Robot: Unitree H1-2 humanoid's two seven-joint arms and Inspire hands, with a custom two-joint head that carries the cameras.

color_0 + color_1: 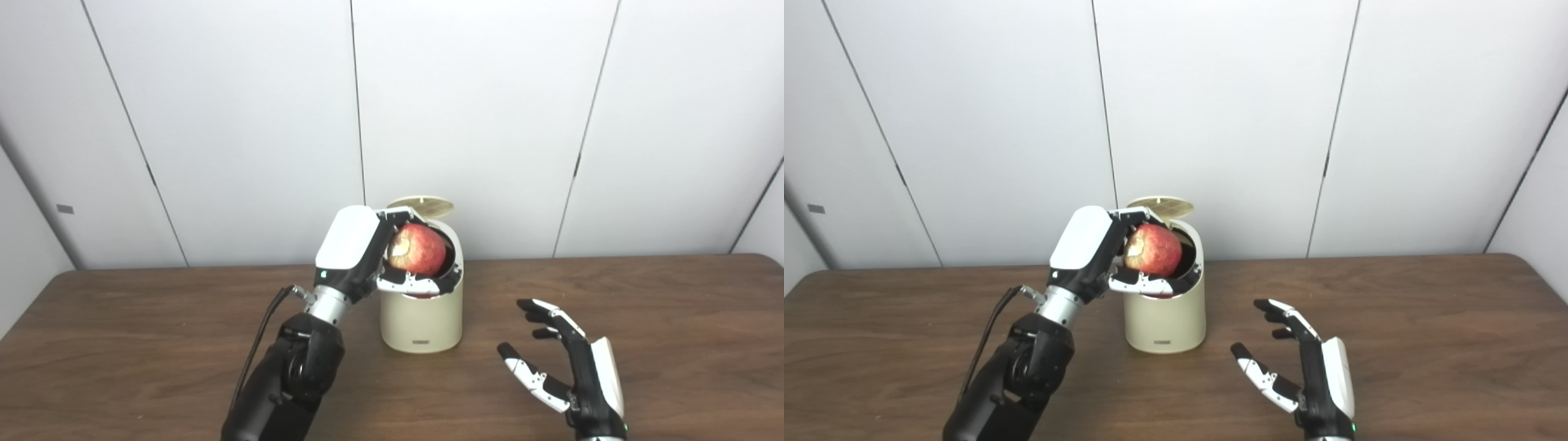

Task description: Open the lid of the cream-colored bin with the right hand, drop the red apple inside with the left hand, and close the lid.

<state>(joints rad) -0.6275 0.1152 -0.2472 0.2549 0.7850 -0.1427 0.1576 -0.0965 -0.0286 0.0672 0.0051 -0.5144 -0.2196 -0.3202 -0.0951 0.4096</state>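
White panelled wall [245,122] behind wooden table [674,318]

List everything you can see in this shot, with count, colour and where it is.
bin: one, cream, upright on the table near its far middle, mouth open
lid: one, cream, raised behind the bin's mouth
apple: one, red with a pale patch, held at the bin's mouth
table: one, dark brown wood, across the foreground
wall: white panels behind the table
left hand: one, black and white, shut on the apple over the bin
right hand: one, black and white, open, holding nothing, right of the bin over the table
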